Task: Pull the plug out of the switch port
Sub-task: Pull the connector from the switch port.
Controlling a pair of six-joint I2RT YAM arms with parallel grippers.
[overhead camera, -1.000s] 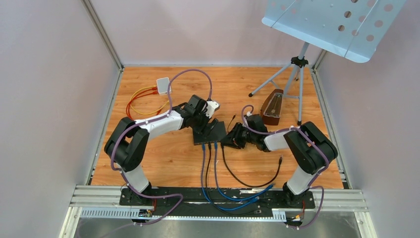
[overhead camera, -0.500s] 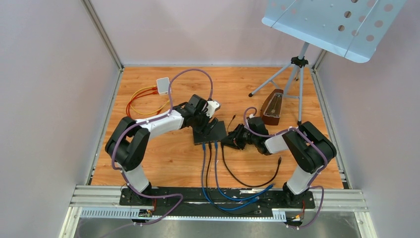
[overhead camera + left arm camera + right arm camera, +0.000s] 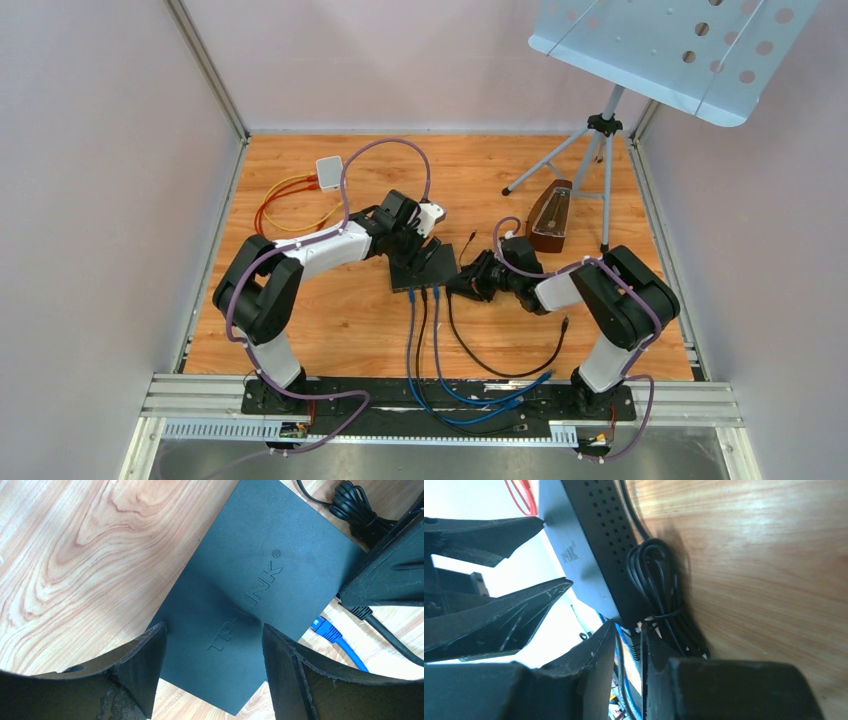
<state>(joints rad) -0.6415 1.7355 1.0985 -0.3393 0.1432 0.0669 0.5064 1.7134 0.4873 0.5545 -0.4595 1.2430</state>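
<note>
The black TP-LINK switch [image 3: 428,266] lies mid-table, also in the left wrist view [image 3: 260,580]. Blue cables [image 3: 410,310] and black cables run from its near edge. My left gripper [image 3: 212,632] is open, its fingers resting over the switch's top. My right gripper [image 3: 466,283] lies on its side at the switch's right near corner. Its jaws [image 3: 629,640] stand a narrow gap apart around a black plug [image 3: 637,647], with table showing through the gap. The plug [image 3: 362,612] sits at the switch port, under the right finger [image 3: 395,570].
A coiled black cord [image 3: 659,587] lies against the switch's side. A loose black cable [image 3: 500,370] loops on the table in front. A metronome [image 3: 548,215] and a music stand [image 3: 600,140] stand at the back right. A white box with orange wires [image 3: 328,168] is back left.
My right gripper has turned slightly in place. The left arm and switch have not moved.
</note>
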